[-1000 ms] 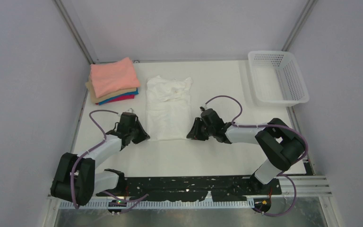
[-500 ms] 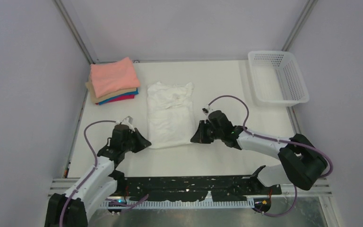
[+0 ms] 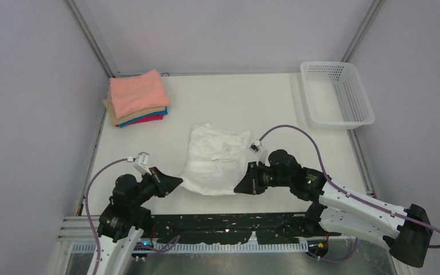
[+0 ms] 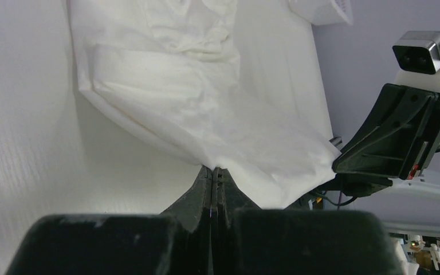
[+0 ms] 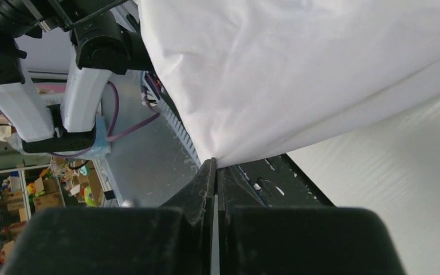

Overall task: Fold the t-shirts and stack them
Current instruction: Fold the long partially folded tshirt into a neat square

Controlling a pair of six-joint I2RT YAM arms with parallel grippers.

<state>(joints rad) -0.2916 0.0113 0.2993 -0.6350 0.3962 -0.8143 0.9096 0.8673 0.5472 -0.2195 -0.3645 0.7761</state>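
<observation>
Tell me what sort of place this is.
Probably a robot lab test cell: plain walls box in a white table, the left gripper and right gripper pinch a white t-shirt, folded shirts are stacked in a corner.

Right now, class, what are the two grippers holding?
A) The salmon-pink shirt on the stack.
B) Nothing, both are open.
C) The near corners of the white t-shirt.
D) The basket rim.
C: the left gripper and the right gripper are each shut on a near corner of the white t-shirt.
</observation>
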